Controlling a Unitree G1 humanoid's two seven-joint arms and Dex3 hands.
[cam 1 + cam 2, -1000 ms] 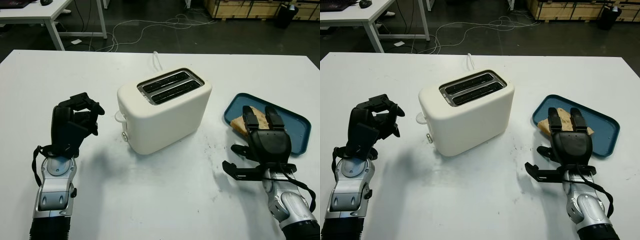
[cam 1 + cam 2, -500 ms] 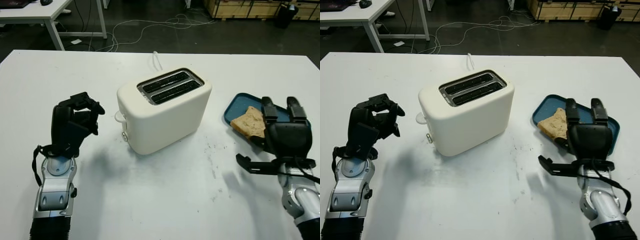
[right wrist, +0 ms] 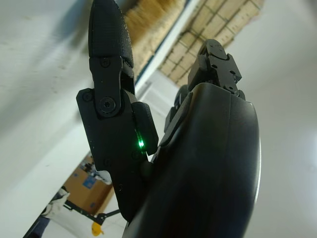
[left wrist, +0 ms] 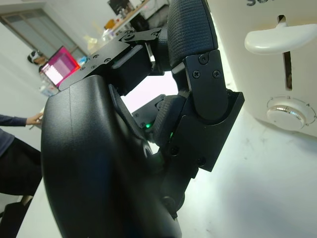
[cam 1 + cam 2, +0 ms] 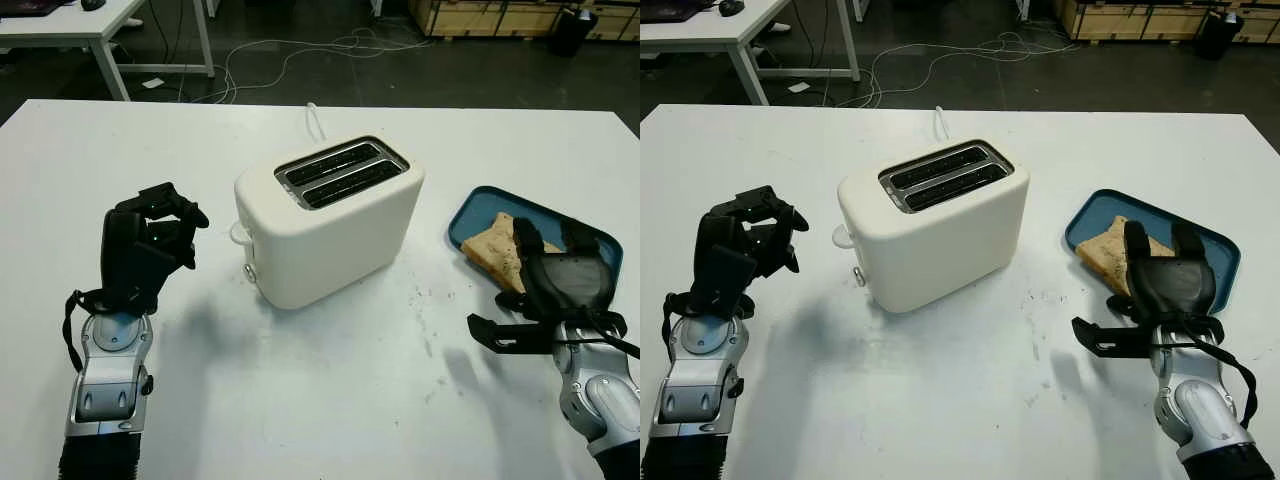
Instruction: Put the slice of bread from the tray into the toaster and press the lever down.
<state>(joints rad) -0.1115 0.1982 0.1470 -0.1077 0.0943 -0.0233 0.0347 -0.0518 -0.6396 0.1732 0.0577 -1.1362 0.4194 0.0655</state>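
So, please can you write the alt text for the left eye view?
A cream toaster stands mid-table with both slots empty. The right hand reaches over a bread slice lying in a blue tray, and the left hand, curled and holding nothing, is left of the toaster.

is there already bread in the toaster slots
No, both slots of the toaster are empty, and the slice of bread lies on the tray.

The brown bread (image 5: 494, 247) lies flat in the blue tray (image 5: 480, 205). The white toaster (image 5: 330, 220) stands nearby with two empty slots and its lever (image 4: 271, 39) up.
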